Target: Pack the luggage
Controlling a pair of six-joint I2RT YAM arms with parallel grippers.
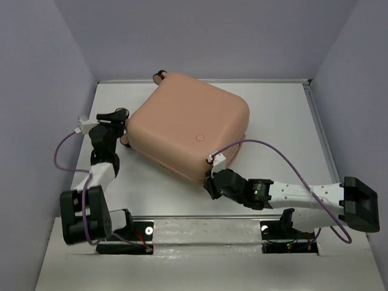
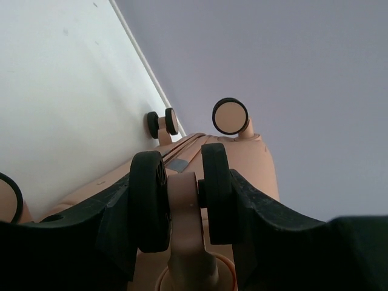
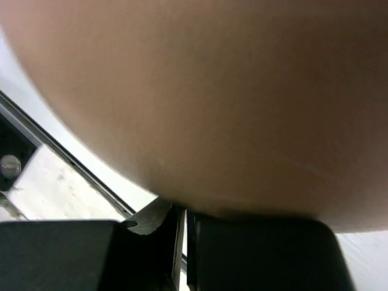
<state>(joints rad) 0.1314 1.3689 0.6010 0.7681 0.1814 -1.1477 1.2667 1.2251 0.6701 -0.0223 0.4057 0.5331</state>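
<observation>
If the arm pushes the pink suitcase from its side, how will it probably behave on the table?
The luggage lies flat, casters pointing sideways, so it would probably slide or pivot, not roll. Smooth and rounded, it looks stiff and likely slippery. The caster held by the left pincer may swivel rather than pull firmly.

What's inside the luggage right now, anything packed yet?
The luggage lies on the table with its lid down. Only its pink shell and casters show, the nearest caster clamped by the left gripper. The inside is covered, so what is packed cannot be seen.
</observation>
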